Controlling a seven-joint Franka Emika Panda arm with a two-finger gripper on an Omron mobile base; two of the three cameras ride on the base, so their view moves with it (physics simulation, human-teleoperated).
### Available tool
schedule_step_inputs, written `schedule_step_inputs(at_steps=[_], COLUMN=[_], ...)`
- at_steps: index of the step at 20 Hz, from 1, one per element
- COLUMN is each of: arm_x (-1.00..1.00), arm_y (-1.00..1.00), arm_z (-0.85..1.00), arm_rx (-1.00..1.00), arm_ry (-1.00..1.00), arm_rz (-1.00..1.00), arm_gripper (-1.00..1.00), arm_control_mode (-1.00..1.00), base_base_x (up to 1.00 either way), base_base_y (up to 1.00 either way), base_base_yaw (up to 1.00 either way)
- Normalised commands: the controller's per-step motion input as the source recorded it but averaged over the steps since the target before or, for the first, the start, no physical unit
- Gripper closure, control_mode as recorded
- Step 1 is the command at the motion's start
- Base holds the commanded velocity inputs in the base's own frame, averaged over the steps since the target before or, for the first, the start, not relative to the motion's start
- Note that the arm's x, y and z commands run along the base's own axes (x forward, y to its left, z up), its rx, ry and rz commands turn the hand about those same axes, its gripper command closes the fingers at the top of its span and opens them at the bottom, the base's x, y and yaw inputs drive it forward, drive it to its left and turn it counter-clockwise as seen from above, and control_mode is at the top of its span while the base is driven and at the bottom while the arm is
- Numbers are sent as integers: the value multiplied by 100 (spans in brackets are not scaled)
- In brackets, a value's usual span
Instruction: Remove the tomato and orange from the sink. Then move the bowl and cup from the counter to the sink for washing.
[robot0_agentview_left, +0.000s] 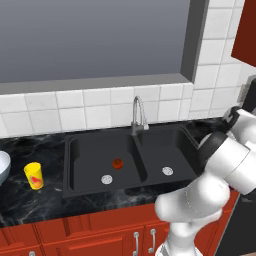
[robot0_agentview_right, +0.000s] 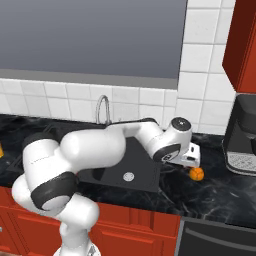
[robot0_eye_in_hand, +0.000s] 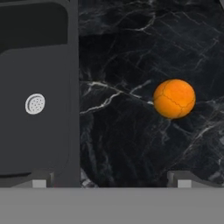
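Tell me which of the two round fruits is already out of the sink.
The bright orange ball, lying on the black marble counter; the darker red ball sits inside the left basin.

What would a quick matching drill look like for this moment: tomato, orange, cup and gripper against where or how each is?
Things:
1. tomato
2. orange
3. cup
4. gripper

Places or states:
A. on the counter right of the sink
B. open, holding nothing
C. in the sink's left basin
D. on the counter left of the sink

Pairs: 1-C, 2-A, 3-D, 4-B
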Motion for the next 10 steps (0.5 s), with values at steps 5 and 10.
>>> schedule_step_inputs(at_steps=[5,10], arm_x=[-12,-8], arm_y=[36,32], arm_z=[9,15], arm_rx=[0,-3], arm_ry=[4,8], arm_rz=[0,0], arm_gripper=[-100,-100], arm_control_mode=[-100,-100], base_base_x=[0,0], base_base_y=[0,0], base_base_yaw=[0,0])
